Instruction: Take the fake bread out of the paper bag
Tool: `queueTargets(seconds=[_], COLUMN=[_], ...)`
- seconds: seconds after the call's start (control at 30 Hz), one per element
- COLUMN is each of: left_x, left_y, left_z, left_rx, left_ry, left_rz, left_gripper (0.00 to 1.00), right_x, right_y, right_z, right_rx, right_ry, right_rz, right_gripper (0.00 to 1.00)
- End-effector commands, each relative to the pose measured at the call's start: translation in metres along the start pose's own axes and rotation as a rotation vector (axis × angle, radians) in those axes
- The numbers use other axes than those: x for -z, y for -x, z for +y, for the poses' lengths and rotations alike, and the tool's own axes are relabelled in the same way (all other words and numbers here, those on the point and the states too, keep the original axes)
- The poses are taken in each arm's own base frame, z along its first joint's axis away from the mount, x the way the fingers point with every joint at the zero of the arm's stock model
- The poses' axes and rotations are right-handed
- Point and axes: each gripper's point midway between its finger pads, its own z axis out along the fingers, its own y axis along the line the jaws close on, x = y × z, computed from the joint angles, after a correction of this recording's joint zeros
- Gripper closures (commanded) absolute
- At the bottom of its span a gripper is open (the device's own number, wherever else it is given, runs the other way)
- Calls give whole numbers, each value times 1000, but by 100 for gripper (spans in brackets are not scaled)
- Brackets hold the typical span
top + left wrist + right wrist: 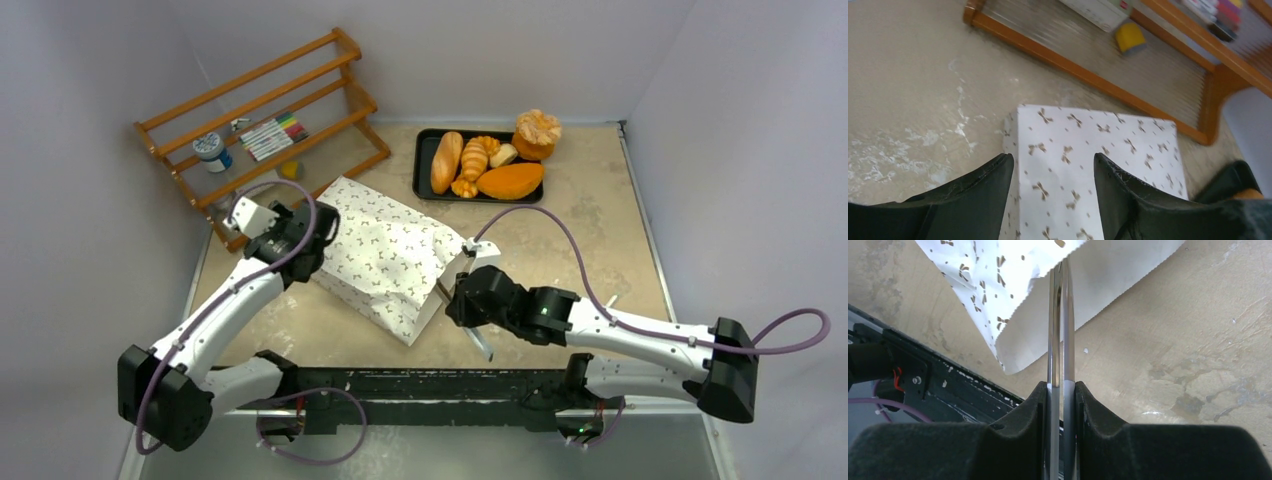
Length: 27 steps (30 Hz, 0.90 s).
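Note:
The off-white paper bag (385, 255) with dark marks lies on its side in the middle of the table, its mouth facing the right arm. My left gripper (305, 235) is open, its jaws (1053, 160) above the bag's closed end (1088, 165). My right gripper (462, 297) is shut on a pair of metal tongs (1060, 330), whose closed tips reach the edge of the bag's mouth (998, 270). The bag's inside is hidden. Several fake bread pieces (447, 160) lie on the black tray (420, 165) at the back.
A wooden rack (260, 120) stands at the back left with markers (272, 135), a jar (212, 150) and a small yellow item (1130, 37). The black mounting rail (430, 385) runs along the near edge. Walls close in both sides.

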Motion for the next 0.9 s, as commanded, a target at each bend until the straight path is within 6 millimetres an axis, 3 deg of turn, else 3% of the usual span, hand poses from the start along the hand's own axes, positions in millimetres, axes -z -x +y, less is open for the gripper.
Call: queueTargets(seconds=[0.0, 0.17, 0.3, 0.63, 0.87], left_x=[-39, -73, -91, -93, -106], left_y=[-2, 14, 12, -8, -15], left_z=[15, 40, 55, 65, 53], left_rx=[112, 149, 183, 333, 468], left_ry=[86, 196, 241, 182, 97], left_rz=[36, 3, 45, 211, 270], left_gripper=[40, 40, 39, 35, 35], right_x=[8, 4, 3, -2, -2], right_y=[28, 25, 24, 20, 20], right_z=[20, 19, 20, 18, 18], right_rx=[-21, -19, -20, -14, -16], right_ry=[35, 32, 35, 28, 26], right_rz=[-79, -73, -70, -60, -61], right_gripper=[100, 100, 100, 100, 100])
